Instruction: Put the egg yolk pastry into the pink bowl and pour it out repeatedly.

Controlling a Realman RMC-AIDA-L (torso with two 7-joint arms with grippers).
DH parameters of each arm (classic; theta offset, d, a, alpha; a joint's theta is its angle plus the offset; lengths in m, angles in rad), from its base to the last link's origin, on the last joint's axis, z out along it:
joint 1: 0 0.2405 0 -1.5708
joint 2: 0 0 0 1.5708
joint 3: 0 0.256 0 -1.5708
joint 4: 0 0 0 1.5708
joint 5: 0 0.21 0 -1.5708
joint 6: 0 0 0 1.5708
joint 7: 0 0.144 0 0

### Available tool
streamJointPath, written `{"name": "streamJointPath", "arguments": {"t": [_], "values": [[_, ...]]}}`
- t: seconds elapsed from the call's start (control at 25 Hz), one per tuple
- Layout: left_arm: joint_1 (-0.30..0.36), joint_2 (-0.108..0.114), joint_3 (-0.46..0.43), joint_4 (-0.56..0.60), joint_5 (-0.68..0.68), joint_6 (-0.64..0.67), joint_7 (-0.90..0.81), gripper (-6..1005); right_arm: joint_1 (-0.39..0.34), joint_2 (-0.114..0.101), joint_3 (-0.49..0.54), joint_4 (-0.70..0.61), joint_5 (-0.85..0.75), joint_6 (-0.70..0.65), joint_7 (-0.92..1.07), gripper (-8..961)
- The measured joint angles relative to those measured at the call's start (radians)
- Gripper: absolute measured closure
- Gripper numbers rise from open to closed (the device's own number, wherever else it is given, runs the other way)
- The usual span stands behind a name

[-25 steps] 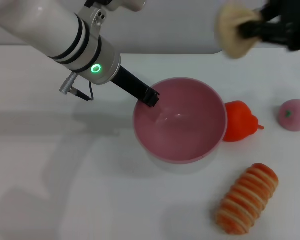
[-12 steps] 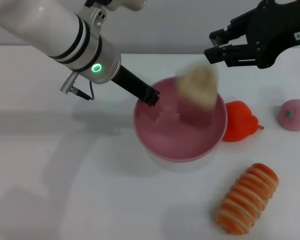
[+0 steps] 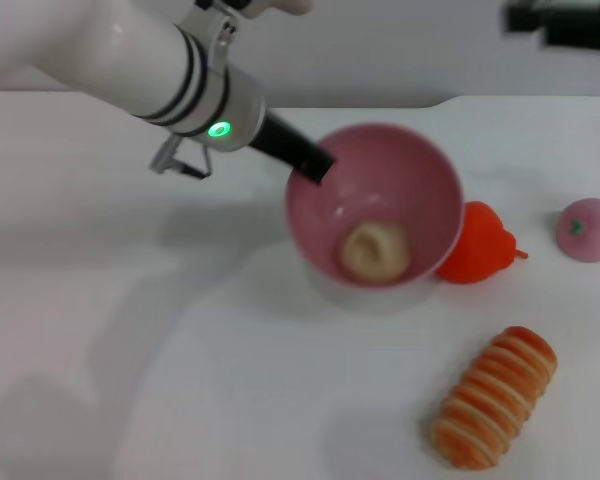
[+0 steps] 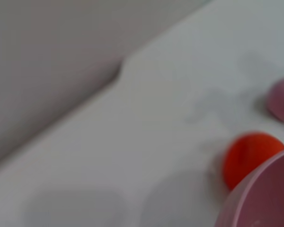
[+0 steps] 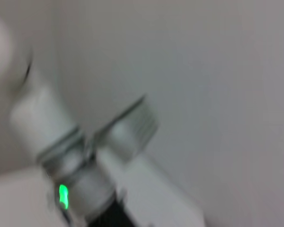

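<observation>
pastry (image 3: 374,250) down inside the pink bowl (image 3: 420,185), lying on the bottom, a bit toward the near wall. bowl tipped a little, open side up and toward the camera, held up above the white worktop (image 3: 180,380).

left hand (image 3: 310,165) at the far left rim of the bowl, closed on that rim, black fingers clamped over the edge. white arm with a green light (image 3: 219,129) reaching in from the upper left of the head view. in the left wrist view, only a curve of the bowl rim (image 4: 255,198) in one corner, none of the hand's own fingers.

right hand (image 3: 560,18) up high at the far right, well apart from the bowl, just a dark blur at the edge of the head view. cannot tell whether open or closed. nothing seen in it. right wrist view filled with a grey wall and the other arm (image 5: 71,189) with its green light.

orange pepper (image 3: 485,245) on the worktop, partly hidden by the bowl's right side, also seen past the rim in the left wrist view (image 4: 251,153). pink fruit (image 3: 587,229) with a green stem farther right, apart from the pepper. striped roll (image 3: 492,398) near the front right, lying slanted, well apart from the bowl.
</observation>
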Motion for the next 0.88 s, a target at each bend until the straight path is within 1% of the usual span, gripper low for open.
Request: {"name": "streamJointPath", "arguments": {"t": [0.04, 0.16, 0.32, 0.36, 0.4, 0.48, 0.56, 0.68, 0.76, 0.88], "values": [[0.008, 0.000, 0.024, 0.000, 0.002, -0.052, 0.002, 965, -0.023, -0.003, 0.033, 0.034, 0.061, 0.013, -0.029, 495], [0.035, -0.002, 0.118, 0.002, -0.001, -0.266, 0.006, 965, -0.102, -0.009, 0.125, 0.152, 0.243, 0.039, -0.137, 495], [0.084, -0.004, 0.296, 0.010, -0.005, -0.611, 0.026, 965, -0.191, 0.007, 0.186, 0.231, 0.369, 0.099, -0.254, 494], [0.097, -0.004, 0.331, 0.010, -0.005, -0.677, 0.028, 965, -0.212, 0.007, 0.191, 0.253, 0.397, 0.113, -0.272, 494], [0.116, -0.005, 0.381, 0.010, -0.004, -0.788, 0.034, 965, -0.228, 0.007, 0.196, 0.269, 0.419, 0.124, -0.282, 494], [0.147, -0.004, 0.458, 0.002, 0.000, -0.951, 0.049, 965, -0.267, 0.007, 0.223, 0.310, 0.469, 0.159, -0.295, 494], [0.177, -0.005, 0.532, -0.010, 0.002, -1.111, 0.071, 965, -0.289, 0.007, 0.262, 0.338, 0.496, 0.187, -0.296, 494], [0.208, -0.006, 0.614, -0.040, 0.002, -1.288, 0.110, 965, -0.304, 0.004, 0.333, 0.377, 0.512, 0.190, -0.298, 494], [0.218, -0.007, 0.662, -0.071, 0.003, -1.395, 0.128, 965, -0.305, 0.004, 0.383, 0.406, 0.527, 0.188, -0.302, 494], [0.232, -0.011, 0.721, -0.123, 0.003, -1.561, 0.135, 965, -0.306, 0.004, 0.394, 0.419, 0.536, 0.187, -0.307, 495]]}}
